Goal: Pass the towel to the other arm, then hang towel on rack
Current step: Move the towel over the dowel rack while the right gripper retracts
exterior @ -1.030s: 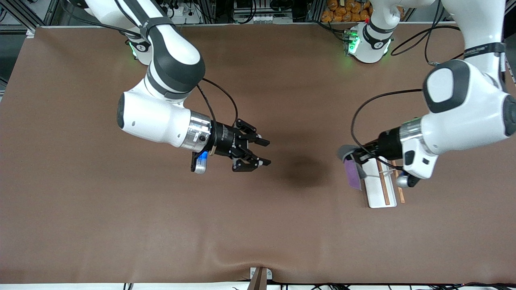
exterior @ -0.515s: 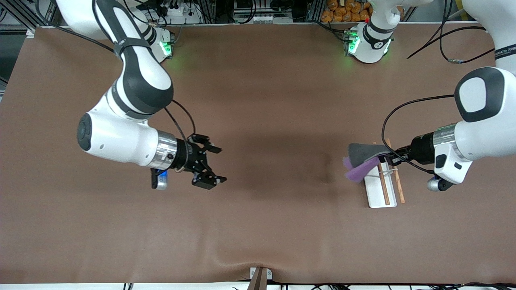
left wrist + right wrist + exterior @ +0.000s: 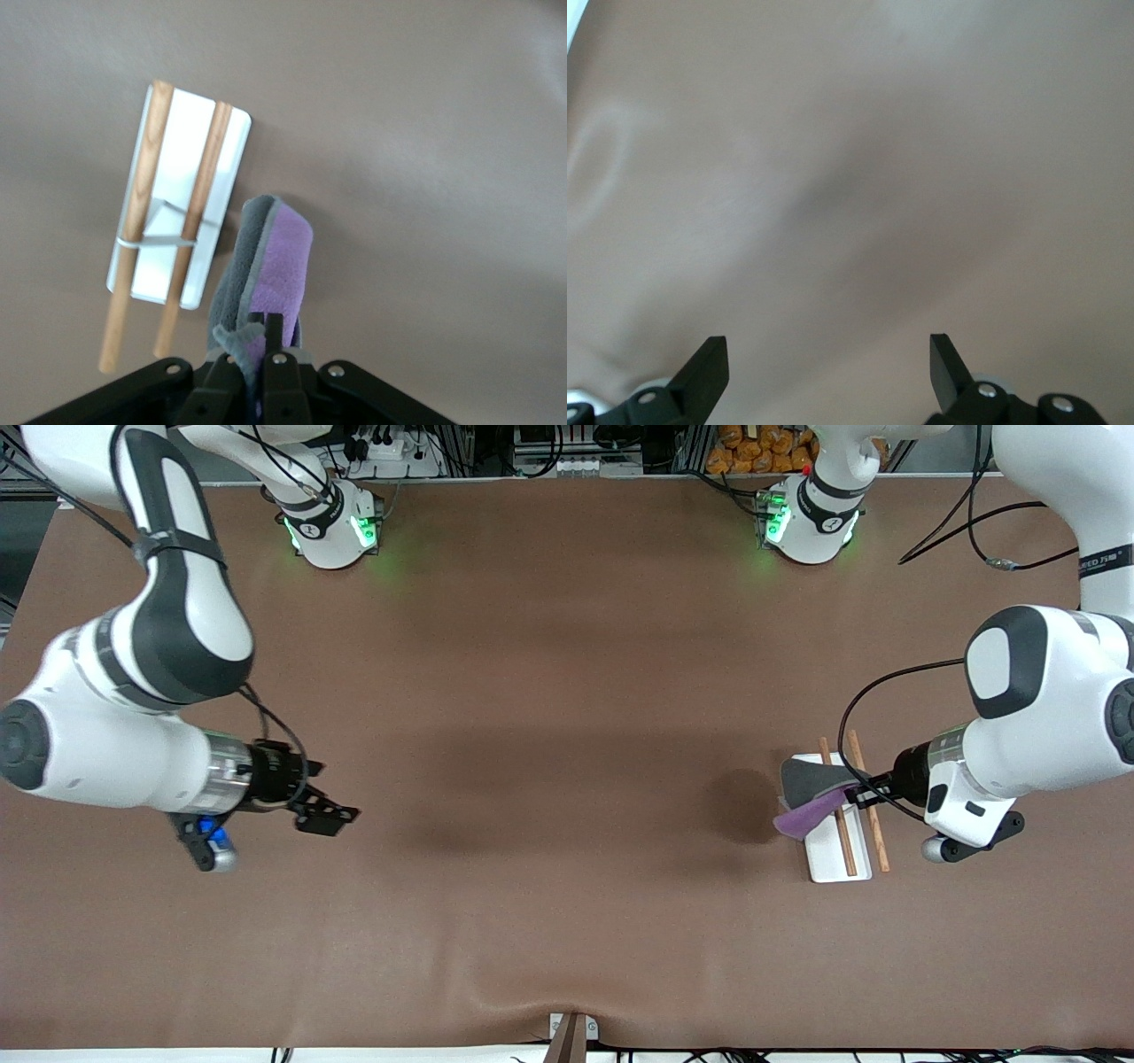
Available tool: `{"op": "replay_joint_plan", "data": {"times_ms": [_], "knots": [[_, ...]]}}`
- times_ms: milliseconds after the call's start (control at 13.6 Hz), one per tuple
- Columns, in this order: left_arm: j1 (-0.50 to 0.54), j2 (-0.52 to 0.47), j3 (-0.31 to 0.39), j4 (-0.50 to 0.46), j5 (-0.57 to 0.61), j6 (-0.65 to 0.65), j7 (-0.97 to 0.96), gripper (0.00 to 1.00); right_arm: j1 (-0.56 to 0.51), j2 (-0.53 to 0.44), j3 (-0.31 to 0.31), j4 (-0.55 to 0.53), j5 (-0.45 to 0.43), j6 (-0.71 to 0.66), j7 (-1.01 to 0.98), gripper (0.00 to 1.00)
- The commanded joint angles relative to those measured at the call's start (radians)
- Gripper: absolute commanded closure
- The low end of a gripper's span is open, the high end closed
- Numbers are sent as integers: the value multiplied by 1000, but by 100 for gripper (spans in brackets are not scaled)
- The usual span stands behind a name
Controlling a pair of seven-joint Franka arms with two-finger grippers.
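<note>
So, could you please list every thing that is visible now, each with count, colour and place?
towel: one, grey and purple, held in the air by the left claw over the rack's edge.
rack: one, white flat base with two light-brown wooden rods and a thin white crosspiece, on the table toward the left arm's end.
table: one, brown cover, under everything.
left claw: one, black, shut on the towel, over the rack.
right claw: one, black, fingers open, holding nothing, over bare table toward the right arm's end; this arm is moving away from the rack.
</note>
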Motion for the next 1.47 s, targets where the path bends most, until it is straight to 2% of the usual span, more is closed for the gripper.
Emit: {"op": "replay_joint_plan", "data": {"times_ms": [0, 147, 442, 589, 736, 1030, 1104, 1251, 1398], "knots": [[-12, 14, -2, -3, 56, 28, 8, 100, -66, -38, 17, -11, -89, -51, -166, 0], [0, 19, -2, -6, 117, 27, 10, 100, -132, -56, 17, -11, -146, -74, -336, 0], [34, 19, 0, -32, 123, 19, 26, 100, -217, -156, 16, -21, -318, -115, -711, 0], [69, 20, 4, -36, 125, 19, 94, 100, -272, -214, 17, -72, -326, -106, -766, 0], [98, 22, 4, -47, 125, 21, 158, 100, -278, -266, 17, -127, -324, -82, -770, 0], [173, 30, 1, -59, 122, 21, 265, 100, -269, -413, 20, -372, -324, 47, -767, 0], [183, 42, 1, -58, 122, 24, 275, 100, -266, -414, 23, -385, -324, 61, -759, 0], [204, 57, 1, -56, 120, 28, 293, 100, -254, -406, 22, -321, -332, 41, -764, 0], [215, 63, 1, -55, 109, 31, 312, 100, -222, -379, 23, -232, -370, -46, -750, 0]]}}
